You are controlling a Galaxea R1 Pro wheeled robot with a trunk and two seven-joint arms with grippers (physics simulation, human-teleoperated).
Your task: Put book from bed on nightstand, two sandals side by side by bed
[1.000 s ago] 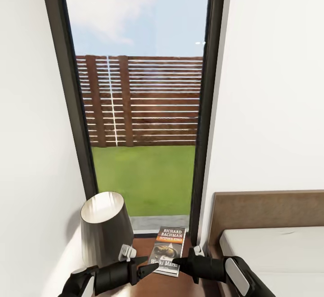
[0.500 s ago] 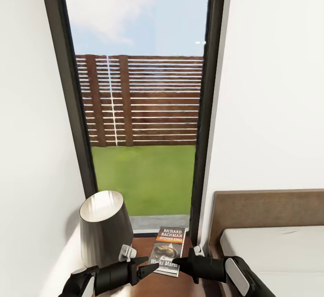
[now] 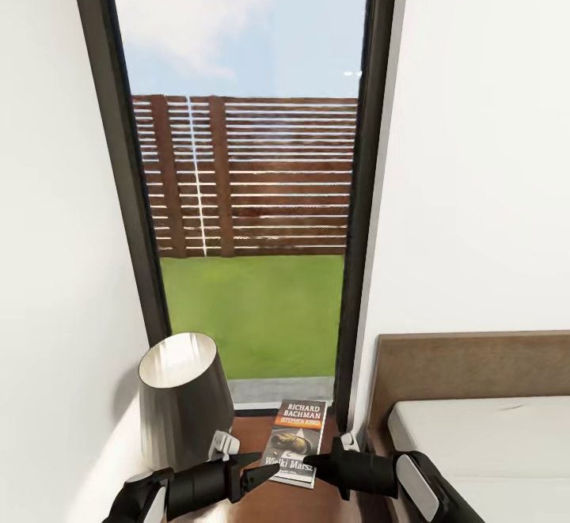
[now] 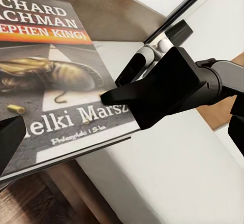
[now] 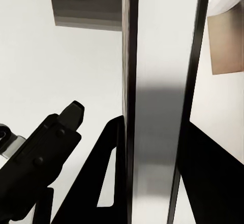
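Almost nothing has moved since a second ago: the view has tipped down a touch, so the lamp and headboard sit slightly higher in the head view, while both arms and the book keep their places.

Nearest, the left hand [image 3: 255, 469] points in from the left with its fingers drawn to a narrow tip at the book's near-left corner; whether they pinch the cover or just rest together I cannot tell. The right hand [image 3: 313, 460] comes in from the other side, its tip over the lower part of the cover, and its fingers grip the book, one on each cover.

The book [image 3: 297, 441] is held in the air above the nightstand [image 3: 252, 430], cover up, title readable. In the left wrist view the book [image 4: 48, 82] is up clear of the wood.

Just left of the book stands a dark lamp [image 3: 182, 398]. To the right is the bed [image 3: 483, 436], its headboard against the white wall. Beyond, a tall window [image 3: 245, 183] looks onto grass and a slatted fence.
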